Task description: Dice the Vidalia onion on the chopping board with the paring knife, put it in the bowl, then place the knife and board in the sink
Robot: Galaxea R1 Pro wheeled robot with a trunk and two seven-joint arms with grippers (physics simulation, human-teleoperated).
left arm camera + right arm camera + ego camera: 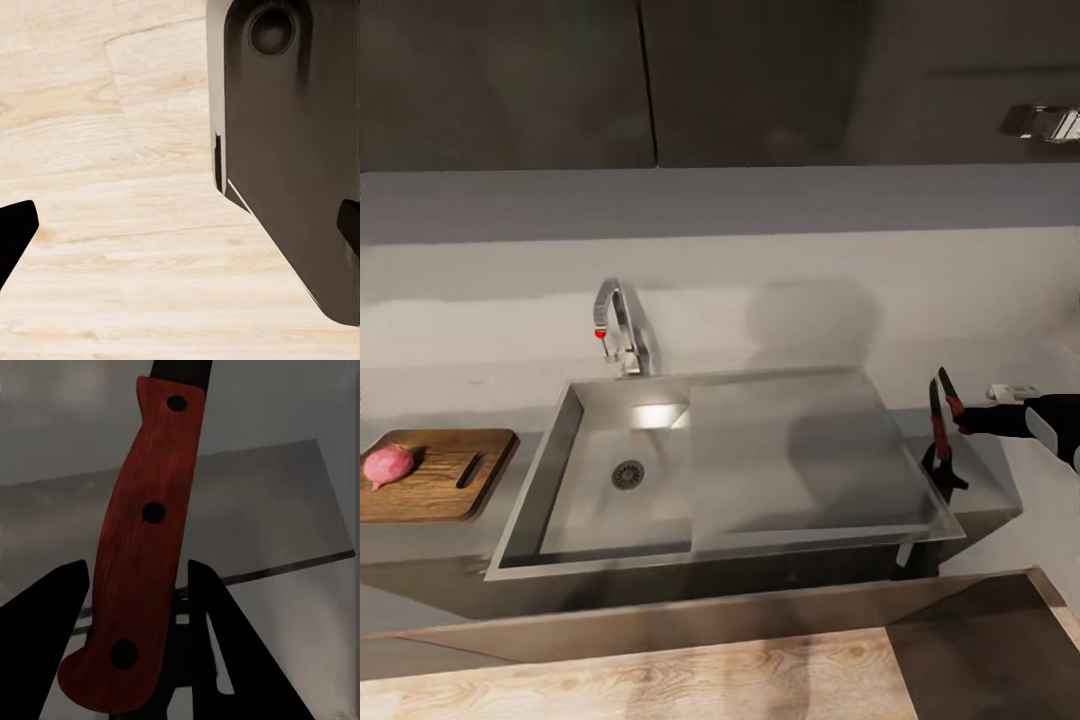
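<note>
Red-handled paring knife point(142, 547) sits between the right gripper point(950, 435) fingers, jaws closed on the handle, just right of the sink point(800, 530). It's light, stiff and slim, so gripping mid-handle seems smartest. Vidalia onion point(387, 464) rests on the chopping board point(445, 485), far left. Left gripper point(180, 225) jaws spread wide, empty.

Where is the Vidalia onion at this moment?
In the head view the Vidalia onion lies at the far left, on the left end of the chopping board, which rests on the countertop left of the sink.
</note>
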